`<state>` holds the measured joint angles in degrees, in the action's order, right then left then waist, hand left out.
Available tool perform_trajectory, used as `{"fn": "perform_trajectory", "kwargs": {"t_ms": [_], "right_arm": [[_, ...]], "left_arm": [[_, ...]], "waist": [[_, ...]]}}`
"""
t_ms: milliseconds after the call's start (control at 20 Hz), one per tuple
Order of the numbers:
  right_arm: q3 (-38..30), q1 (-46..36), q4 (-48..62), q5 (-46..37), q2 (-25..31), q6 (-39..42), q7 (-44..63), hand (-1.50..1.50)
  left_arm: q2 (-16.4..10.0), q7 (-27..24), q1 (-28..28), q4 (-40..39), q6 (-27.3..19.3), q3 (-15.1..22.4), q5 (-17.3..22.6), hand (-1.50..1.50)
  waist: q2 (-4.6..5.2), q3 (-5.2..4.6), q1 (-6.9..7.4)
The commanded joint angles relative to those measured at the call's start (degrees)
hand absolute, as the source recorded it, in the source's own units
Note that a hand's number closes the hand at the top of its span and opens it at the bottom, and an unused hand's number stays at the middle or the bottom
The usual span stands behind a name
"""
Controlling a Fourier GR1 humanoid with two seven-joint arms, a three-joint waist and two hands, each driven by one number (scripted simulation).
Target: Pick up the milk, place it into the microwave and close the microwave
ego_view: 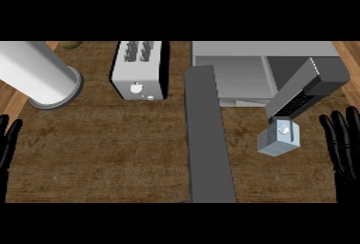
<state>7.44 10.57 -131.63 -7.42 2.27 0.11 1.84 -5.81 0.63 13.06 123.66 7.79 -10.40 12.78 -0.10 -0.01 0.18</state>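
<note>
The milk (280,138) is a small pale blue-grey carton with a white cap, standing on the wooden counter right of centre, just in front of the microwave. The microwave (243,76) is a grey box at the back right with its cavity showing. Its door (209,138) is swung wide open and stretches toward the front of the counter as a long dark grey slab, left of the milk. My right hand (340,143) is at the right edge, fingers straight up, a short way right of the milk. My left hand (7,140) shows at the left edge, fingers straight.
A silver toaster (139,69) stands at the back, left of the microwave door. A large white cylinder (38,74) stands at the back left. A dark panel with a keypad (304,88) slants over the microwave's right side, just behind the milk.
</note>
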Motion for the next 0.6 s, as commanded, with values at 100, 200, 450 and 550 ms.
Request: {"fn": "perform_trajectory", "kwargs": {"t_ms": [100, 200, 450, 550], "right_arm": [[-7.23, 3.8, 3.17, 5.59, 2.41, 3.02, -4.71, -1.5], [0.84, 6.37, 2.65, -2.29, -1.25, 0.21, -4.65, -1.5], [-5.82, 6.43, 10.26, 3.58, 1.16, 3.46, -11.67, -1.5], [-5.57, 1.75, 17.17, 1.23, -1.48, 0.1, -13.57, -1.5]], "left_arm": [[0.24, -2.09, 5.57, 2.74, 3.95, -3.55, 3.31, -1.5], [-0.14, 0.56, 3.81, 3.64, 3.88, -4.15, 4.07, -1.5], [1.62, -0.65, 7.73, 4.69, 6.57, -4.85, 3.66, -1.5], [0.25, -3.04, 8.56, 1.76, 9.88, -8.82, 8.44, -1.5]], "waist": [[0.02, 0.02, -0.04], [0.02, 0.01, -0.13], [0.03, 0.02, -0.14], [0.05, 0.0, 0.14]]}}
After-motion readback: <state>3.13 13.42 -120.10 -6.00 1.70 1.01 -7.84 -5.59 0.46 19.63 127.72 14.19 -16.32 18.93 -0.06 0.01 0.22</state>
